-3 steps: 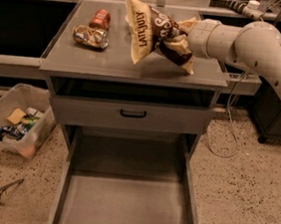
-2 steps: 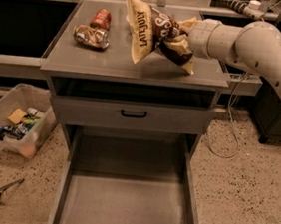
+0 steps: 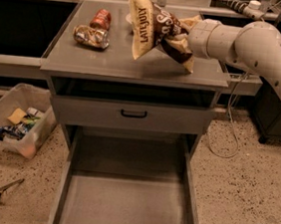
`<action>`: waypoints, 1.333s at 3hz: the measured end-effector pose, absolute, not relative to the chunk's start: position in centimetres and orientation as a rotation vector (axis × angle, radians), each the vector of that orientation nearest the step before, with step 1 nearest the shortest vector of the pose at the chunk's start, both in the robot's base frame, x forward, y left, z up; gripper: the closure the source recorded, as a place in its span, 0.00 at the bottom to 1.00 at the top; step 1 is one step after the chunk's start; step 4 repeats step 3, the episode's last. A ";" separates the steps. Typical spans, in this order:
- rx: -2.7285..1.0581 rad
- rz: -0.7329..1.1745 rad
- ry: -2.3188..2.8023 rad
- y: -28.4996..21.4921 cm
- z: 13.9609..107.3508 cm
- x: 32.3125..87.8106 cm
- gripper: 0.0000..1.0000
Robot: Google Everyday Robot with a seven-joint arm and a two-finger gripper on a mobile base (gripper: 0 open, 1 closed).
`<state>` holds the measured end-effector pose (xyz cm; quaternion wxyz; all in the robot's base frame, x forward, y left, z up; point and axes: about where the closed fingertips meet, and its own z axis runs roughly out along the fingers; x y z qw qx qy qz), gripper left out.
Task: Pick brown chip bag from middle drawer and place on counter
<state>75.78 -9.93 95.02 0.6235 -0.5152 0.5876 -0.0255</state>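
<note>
Camera view: big white robot arm (image 3: 258, 44) reaches in from the right. Its gripper (image 3: 182, 38) is over the far right part of the flat grey counter top (image 3: 135, 67). Fingers are mostly hidden but opening to let go of the crinkly brown & cream chip bag (image 3: 150, 27), which is up tilted, w/ its low corner right by the top. Two squashed drink cans (image 3: 91, 35) lie far left. Below, the wide grey metal drawer (image 3: 126, 202) sticks out toward the near side.
</note>
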 end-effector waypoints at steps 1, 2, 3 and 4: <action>-1.183 -0.059 1.349 -9.9 95.0 75.8 0.11; -1.183 -0.058 1.349 -9.9 95.0 75.8 0.00; -1.183 -0.058 1.349 -9.9 95.0 75.8 0.00; -1.183 -0.058 1.349 -9.9 95.0 75.8 0.00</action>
